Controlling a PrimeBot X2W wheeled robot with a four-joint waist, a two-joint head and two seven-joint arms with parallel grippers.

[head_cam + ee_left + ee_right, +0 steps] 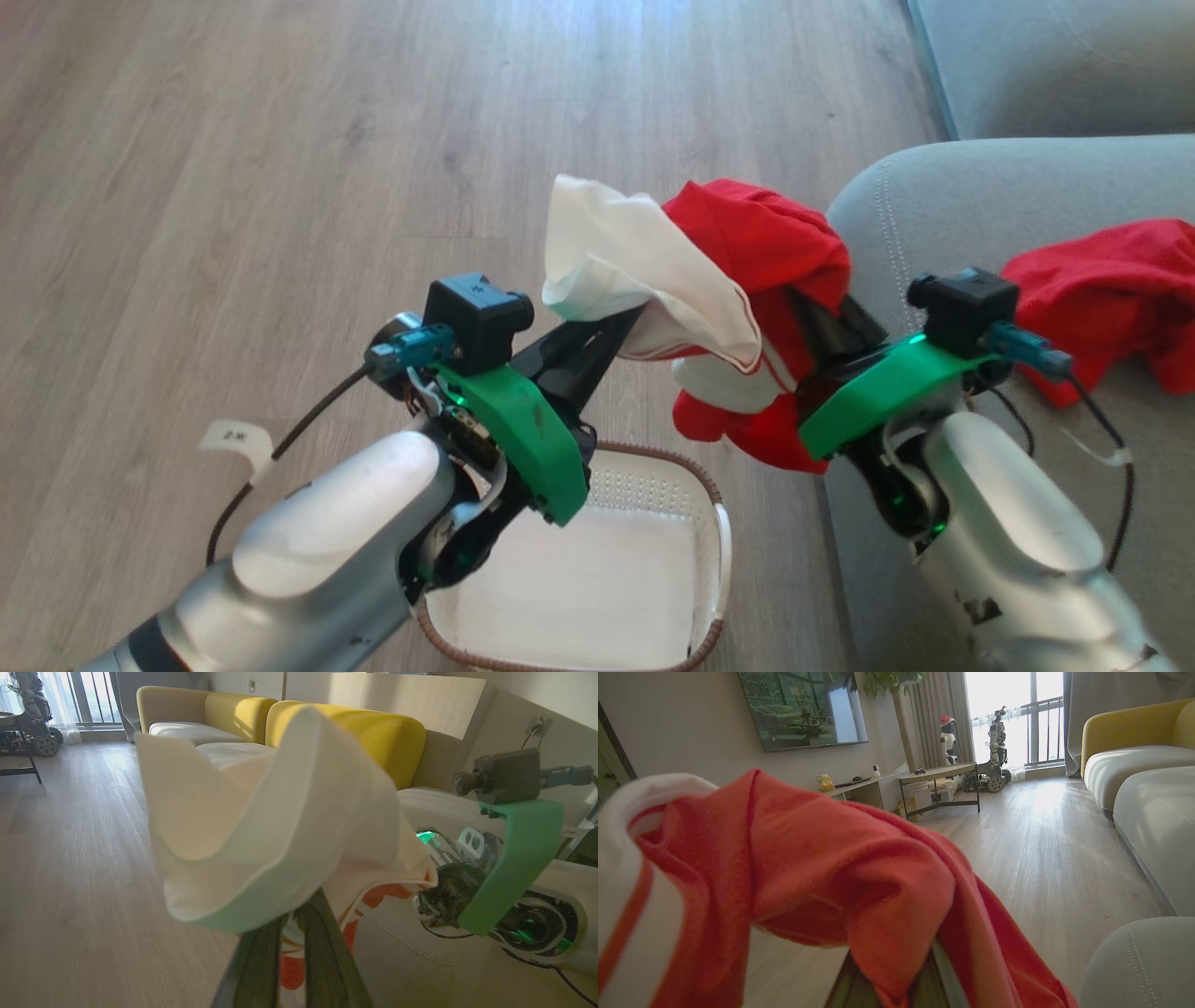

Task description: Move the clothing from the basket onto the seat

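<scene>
shirt (691,280) with white panels hangs above the basket (644,485), beside the edge of the seat (980,205), your left claw (624,323) and right claw (826,327) both clamped on it. red top (1111,280) already lies on the seat. next you swing the shirt across and let go.

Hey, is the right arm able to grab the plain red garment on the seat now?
Probably not yet: the right pincer is full, gripping the red-and-white garment, though the plain red garment lies close beside it.

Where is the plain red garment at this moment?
The plain red garment lies on the seat at the right of the head view, right of the held red-and-white garment.
</scene>
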